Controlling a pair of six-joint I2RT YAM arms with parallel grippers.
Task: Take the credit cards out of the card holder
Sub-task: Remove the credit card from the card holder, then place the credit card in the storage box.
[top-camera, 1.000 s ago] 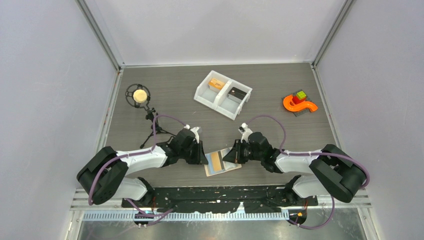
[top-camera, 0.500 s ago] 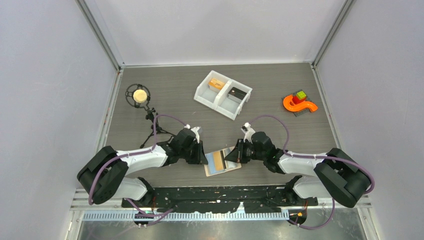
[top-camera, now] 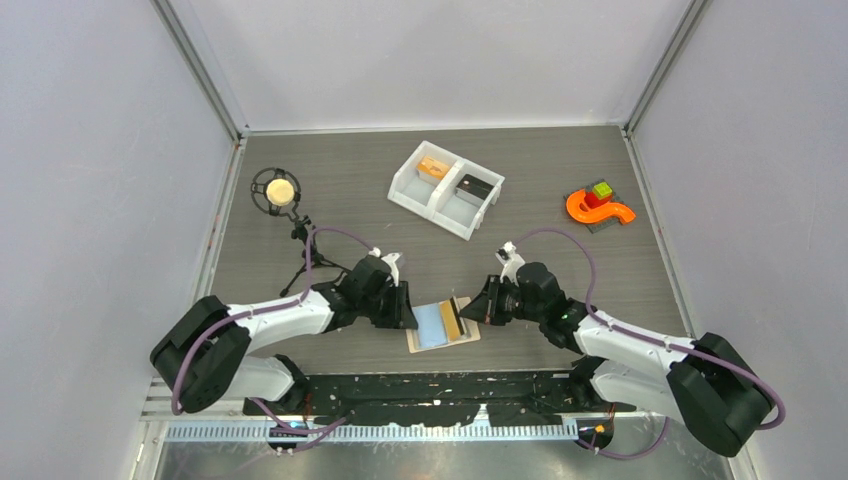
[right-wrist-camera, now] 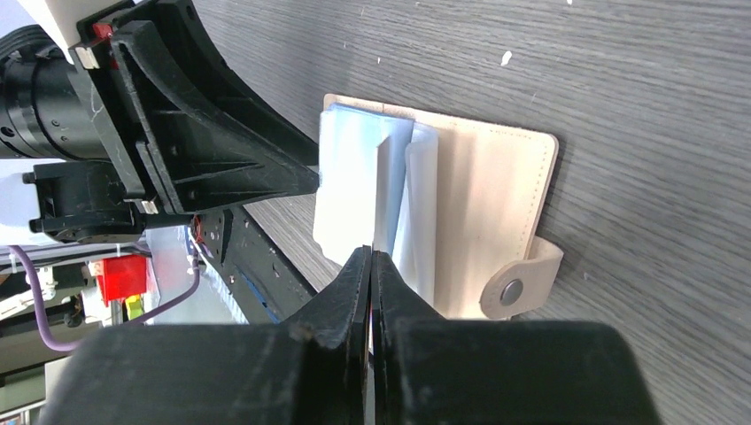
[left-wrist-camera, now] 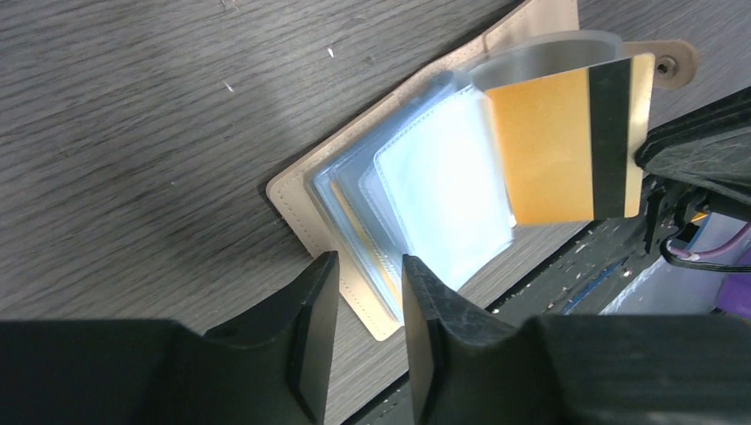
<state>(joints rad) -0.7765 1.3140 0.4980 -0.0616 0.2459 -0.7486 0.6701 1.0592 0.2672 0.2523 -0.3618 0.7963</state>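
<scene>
A: Right gripper?
B: Clamped on the orange card at its black-striped end. The other end sits in a clear sleeve.
A: Left gripper?
B: Jaws slightly apart, astride the edge of the card holder — it lies open on the table.

Your left arm and right arm each have white tube links between bulky black joint housings, with 1 purple cable looping along the outside. Your left end effector and right end effector are matte black, each with 2 tapered, wedge-shaped fingers.
</scene>
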